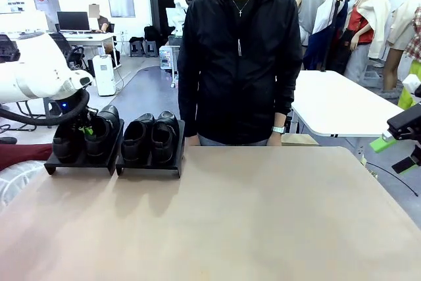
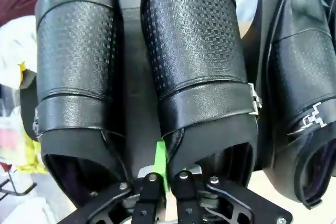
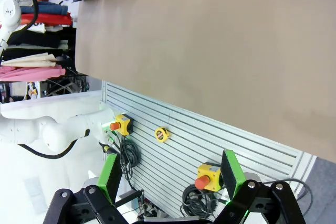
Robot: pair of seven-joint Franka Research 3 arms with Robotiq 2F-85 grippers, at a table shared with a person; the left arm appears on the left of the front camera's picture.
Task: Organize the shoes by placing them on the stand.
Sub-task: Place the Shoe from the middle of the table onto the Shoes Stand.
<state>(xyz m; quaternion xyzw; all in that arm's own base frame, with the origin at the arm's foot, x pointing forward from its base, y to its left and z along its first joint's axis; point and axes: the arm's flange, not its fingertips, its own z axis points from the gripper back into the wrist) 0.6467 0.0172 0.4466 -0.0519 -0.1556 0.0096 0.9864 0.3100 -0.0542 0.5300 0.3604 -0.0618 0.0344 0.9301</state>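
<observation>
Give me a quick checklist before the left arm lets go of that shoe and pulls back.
1. Left gripper jaws shut on the shoe's heel rim: ok.
2. Held shoe beside its partner on the left stand: ok.
3. Shoe sole fully seated on the stand: cannot tell.
4. Other pair on the right stand: ok.
5. Right gripper open, off the table: ok.

Tan table [image 1: 263,222], bare across its middle. Person in black jacket [image 1: 240,64] standing at far edge, wristwatch [image 1: 278,129] on one arm. White table [image 1: 335,106] behind, to the right.
</observation>
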